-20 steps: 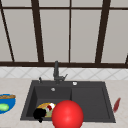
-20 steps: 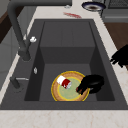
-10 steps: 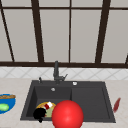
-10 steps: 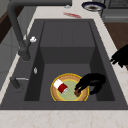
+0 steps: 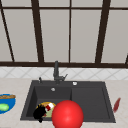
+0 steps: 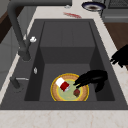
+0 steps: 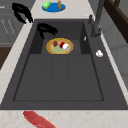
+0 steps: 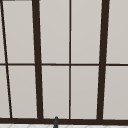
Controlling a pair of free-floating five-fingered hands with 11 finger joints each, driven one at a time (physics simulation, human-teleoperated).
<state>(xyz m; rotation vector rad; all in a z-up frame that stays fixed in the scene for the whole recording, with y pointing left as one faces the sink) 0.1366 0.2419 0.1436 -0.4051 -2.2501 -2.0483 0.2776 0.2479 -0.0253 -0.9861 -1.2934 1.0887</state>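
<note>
One hand [image 6: 93, 76] hangs low inside the sink [image 6: 67, 53], down in its deeper basin, palm facing down. Its fingers are stretched out loosely and a little apart, pinching nothing. It sits this low because what lies under it rests flat on the basin floor, below the rim.

Just beneath its fingertips lies a yellow-rimmed plate [image 6: 52, 90]. A small dark red piece [image 6: 76, 92] sits on the plate right at the fingertips, though I cannot tell whether they touch it. A red-and-white can-like thing [image 6: 62, 84] lies on its side a little beyond them, towards the faucet [image 6: 23, 45]. The faucet stands at the back wall, well clear of the hand.

The second hand [image 6: 121, 56] floats idle above the surface on the near side of the sink, behind and above the first. Whether its fingers are spread or curled I cannot tell. Which of the two is left or right cannot be told either.

Beyond the basin, a blue plate [image 5: 5, 103] with a green thing lies on the surface. On the counter past the sink's shallow half lies a long red object [image 5: 116, 104]. In the front view a red ball [image 5: 67, 115] sits just beside the low hand.
</note>
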